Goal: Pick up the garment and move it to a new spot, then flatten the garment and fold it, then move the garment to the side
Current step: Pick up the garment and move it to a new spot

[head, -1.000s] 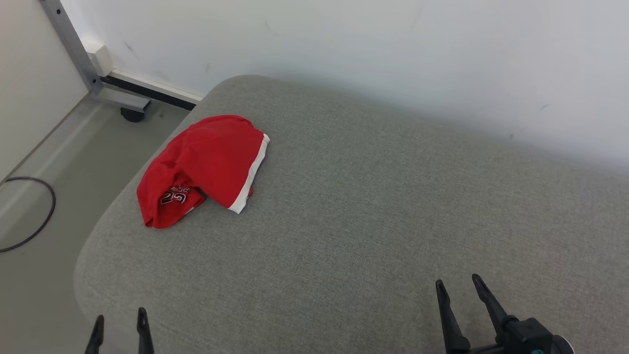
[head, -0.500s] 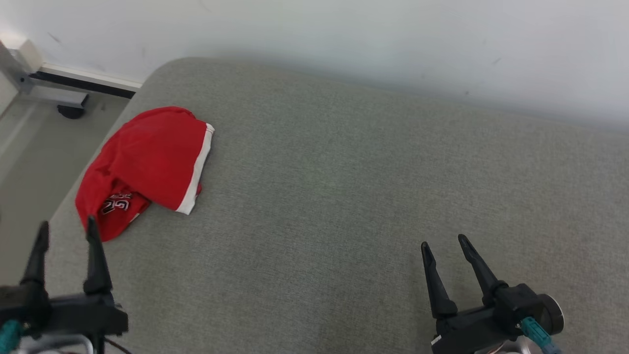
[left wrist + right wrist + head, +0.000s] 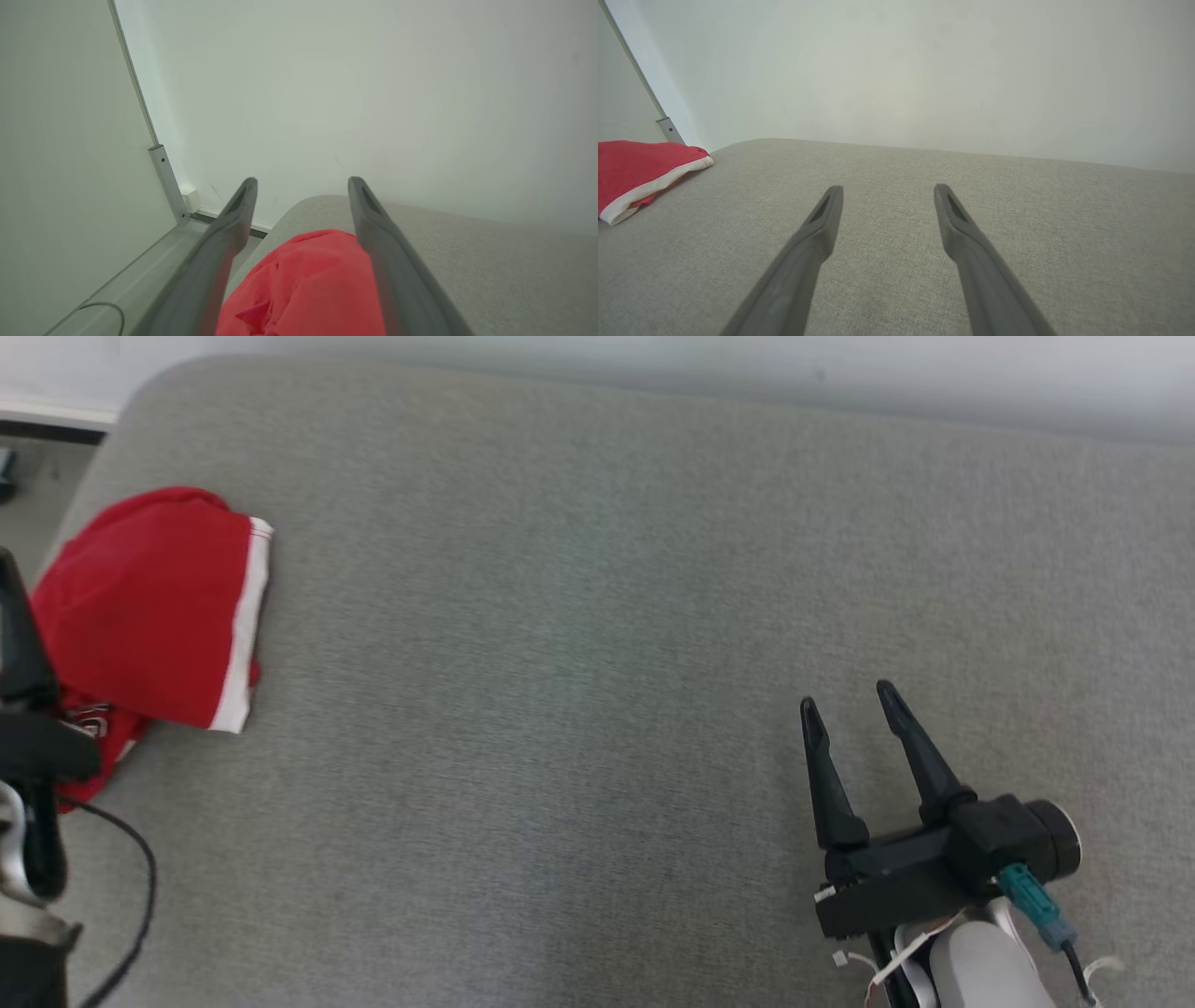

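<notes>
We see the red garment [image 3: 149, 607], bunched and trimmed with a white band along one edge, lying near the far left corner of the grey fabric-covered surface [image 3: 579, 709], close to its rounded left rim. The left pincer [image 3: 302, 181] stands with its two fingers spread wide apart and grips nothing. In its own wrist view the red cloth sits low between those fingers, while their tips rise past the garment's far edge against the pale wall [image 3: 373, 93]. In the head view the dark body of this pincer overlaps the garment's left side at the picture's edge, but its fingers hang well above the cloth and do not touch it. The right pincer [image 3: 845, 695] is also spread wide and empty, hovering over bare grey fabric toward the near right of the surface, well apart from the garment. From the right wrist view the garment shows far off to the left, its white band facing the pincer. A metal post [image 3: 166, 182] stands by the wall beyond the surface's left corner.
</notes>
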### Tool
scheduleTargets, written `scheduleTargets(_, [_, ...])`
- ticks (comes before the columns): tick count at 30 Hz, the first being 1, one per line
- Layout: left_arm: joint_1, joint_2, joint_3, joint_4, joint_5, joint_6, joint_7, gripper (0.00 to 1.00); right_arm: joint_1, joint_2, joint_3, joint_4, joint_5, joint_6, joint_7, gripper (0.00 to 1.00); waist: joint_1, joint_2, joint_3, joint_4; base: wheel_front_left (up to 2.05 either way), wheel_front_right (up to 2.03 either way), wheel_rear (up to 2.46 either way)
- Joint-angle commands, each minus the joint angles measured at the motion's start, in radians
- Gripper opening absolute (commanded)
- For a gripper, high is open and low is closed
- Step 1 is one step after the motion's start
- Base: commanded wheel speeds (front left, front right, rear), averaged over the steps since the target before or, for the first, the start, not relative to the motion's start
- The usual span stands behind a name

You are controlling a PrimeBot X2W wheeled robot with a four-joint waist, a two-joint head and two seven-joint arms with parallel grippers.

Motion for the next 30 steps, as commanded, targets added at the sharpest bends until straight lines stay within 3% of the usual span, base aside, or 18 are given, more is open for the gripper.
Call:
scheduleTargets(1, [-0.038,0.024,-0.013,0.037,-0.025,0.000,0.015,1.00,-0.023,0.001,0.003,-0.006,-0.009,-0.002,0.000,1.00,-0.0003,-0.0001,0.078,-0.069,0.00,0.00,0.00])
scheduleTargets(7, [-0.132,0.114,-0.076,0.164,-0.119,-0.001,0.080,1.00,-0.055,0.001,0.004,-0.012,-0.007,-0.002,0.000,1.00,-0.0003,-0.0001,0.131,-0.116,0.00,0.00,0.00])
scheduleTargets(19, [-0.246,0.218,-0.152,0.363,-0.196,-0.001,0.232,1.00,-0.086,0.001,0.002,-0.036,0.003,-0.002,0.000,1.00,-0.0003,-0.0001,0.186,-0.176,0.00,0.00,0.00])
scheduleTargets(24, [-0.278,0.235,-0.170,0.460,-0.225,0.000,0.328,1.00,-0.096,0.002,-0.002,-0.041,0.007,-0.002,0.000,1.00,-0.0003,-0.0001,0.200,-0.199,0.00,0.00,0.00])
scheduleTargets(30, [-0.291,0.213,-0.215,0.577,-0.251,-0.002,0.524,1.00,-0.084,0.002,-0.009,-0.049,0.010,-0.002,0.000,1.00,-0.0003,-0.0001,0.185,-0.215,0.00,0.00,0.00])
